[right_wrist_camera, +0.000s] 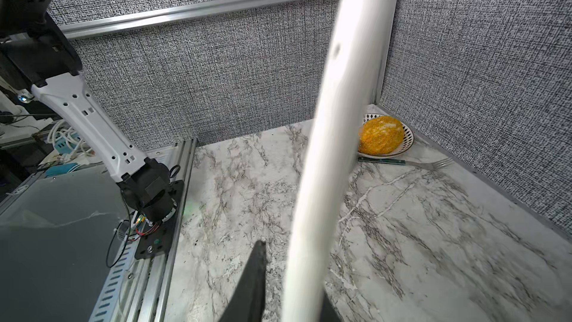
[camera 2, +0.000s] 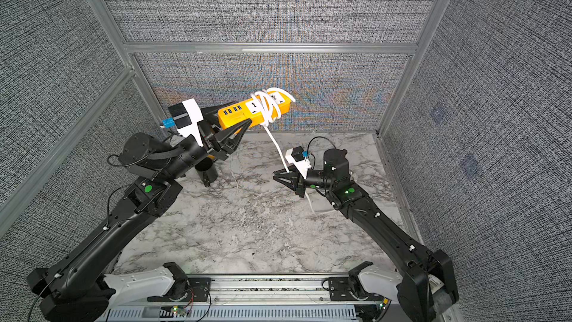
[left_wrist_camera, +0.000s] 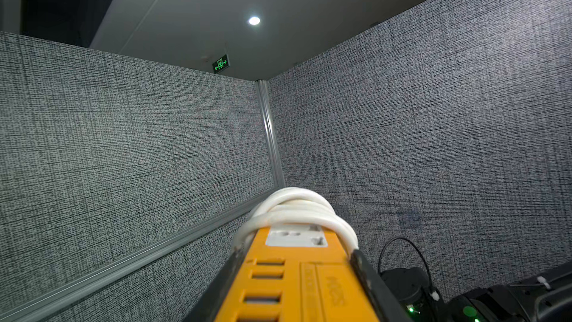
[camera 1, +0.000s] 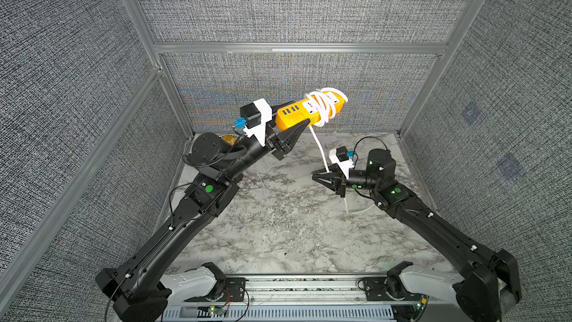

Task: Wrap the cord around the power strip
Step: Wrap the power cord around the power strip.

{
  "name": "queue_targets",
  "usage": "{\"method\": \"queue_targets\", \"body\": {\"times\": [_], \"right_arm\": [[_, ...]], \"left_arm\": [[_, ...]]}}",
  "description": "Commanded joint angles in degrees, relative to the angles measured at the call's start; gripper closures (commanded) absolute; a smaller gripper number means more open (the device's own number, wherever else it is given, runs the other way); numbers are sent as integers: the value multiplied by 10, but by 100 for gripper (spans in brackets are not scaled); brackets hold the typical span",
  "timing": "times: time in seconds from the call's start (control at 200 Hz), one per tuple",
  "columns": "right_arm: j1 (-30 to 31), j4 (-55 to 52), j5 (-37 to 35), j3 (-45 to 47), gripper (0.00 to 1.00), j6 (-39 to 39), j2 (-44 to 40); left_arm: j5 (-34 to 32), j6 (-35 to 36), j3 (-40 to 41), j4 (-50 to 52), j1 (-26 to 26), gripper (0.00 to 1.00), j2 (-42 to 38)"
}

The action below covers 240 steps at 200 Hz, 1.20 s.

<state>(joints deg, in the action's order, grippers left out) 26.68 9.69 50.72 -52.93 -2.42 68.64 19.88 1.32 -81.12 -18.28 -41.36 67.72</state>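
Orange, upper centre: clamping the power strip [camera 1: 284,119] by its USB end in the left gripper [camera 1: 297,113], baring the rest for coils; keeping the cord [camera 1: 320,147] between part-open fingers, centre right, in the right gripper [camera 1: 315,175].

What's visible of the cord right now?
The cord is a white, round, smooth-looking cable. Several turns loop around the socket end of the strip, bunched and overlapping. The left end effector holds that strip in the air. From the coils a free length slopes down to the right end effector, passes by its fingers, then reaches the table. Whether it is gripped there is unclear. The plug isn't visible.
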Motion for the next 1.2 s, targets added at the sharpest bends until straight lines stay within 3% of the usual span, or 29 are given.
{"method": "queue_targets", "body": {"times": [0.0, 0.29, 0.465, 0.701, 0.756, 0.796, 0.971, 1.196], "right_arm": [[4, 14, -4, 4, 80, 8, -3], [16, 10, -10, 19, 83, 8, -2], [27, 5, -12, 23, 100, 8, -6], [45, -65, -59, -14, 100, -16, -61], [50, -93, -77, -25, 100, -26, -80], [52, -119, -91, -38, 100, -39, -90], [55, -202, -156, -123, 100, -90, -116], [54, -346, -245, -311, 100, -208, -50]], "left_arm": [[-63, 30, -7, -42, 1, 100, 8], [-92, 68, -40, -33, 2, 100, 42], [-115, 106, -66, -17, 4, 100, 69], [-124, 181, -69, 41, 32, 100, 91], [-127, 149, -41, 16, 55, 100, 91], [-120, 122, -20, -3, 72, 100, 92], [-91, 121, 31, 20, 89, 100, 90], [-2, 154, 41, 156, 92, 100, 73]]}}
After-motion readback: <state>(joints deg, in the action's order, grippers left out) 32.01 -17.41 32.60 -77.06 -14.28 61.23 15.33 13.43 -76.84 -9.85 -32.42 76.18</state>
